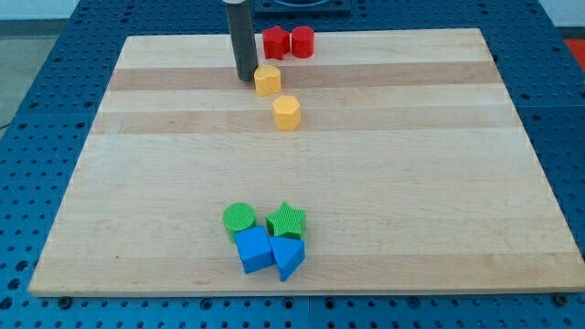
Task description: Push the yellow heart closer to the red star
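Note:
The yellow heart point(267, 79) lies near the view's top, just below and slightly left of the red star point(275, 42); a small gap separates them. My tip point(245, 78) rests on the board right at the heart's left side, touching it or nearly so. The rod rises straight up out of the view's top.
A red circle point(303, 41) sits against the red star's right side. A yellow hexagon point(287, 111) lies just below-right of the heart. A green circle point(239, 217), green star point(286, 220), blue cube point(253, 249) and blue triangle point(288, 258) cluster near the wooden board's point(457, 183) bottom edge.

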`<state>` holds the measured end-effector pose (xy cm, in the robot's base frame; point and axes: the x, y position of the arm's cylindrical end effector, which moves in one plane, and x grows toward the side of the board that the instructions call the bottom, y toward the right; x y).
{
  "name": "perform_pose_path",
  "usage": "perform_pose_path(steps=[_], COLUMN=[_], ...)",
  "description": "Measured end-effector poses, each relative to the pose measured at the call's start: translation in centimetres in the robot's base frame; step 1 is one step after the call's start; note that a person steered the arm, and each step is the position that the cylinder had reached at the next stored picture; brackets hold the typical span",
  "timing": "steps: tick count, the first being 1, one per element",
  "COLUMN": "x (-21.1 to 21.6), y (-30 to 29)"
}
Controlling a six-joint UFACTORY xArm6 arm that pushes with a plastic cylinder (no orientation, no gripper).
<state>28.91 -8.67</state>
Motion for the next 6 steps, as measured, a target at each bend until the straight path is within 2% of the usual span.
perform_pose_path(steps=[2, 3, 5, 6], x=[5.1, 6.1, 1.6, 2.4], y=[-1.0, 0.2, 3.2, 3.2])
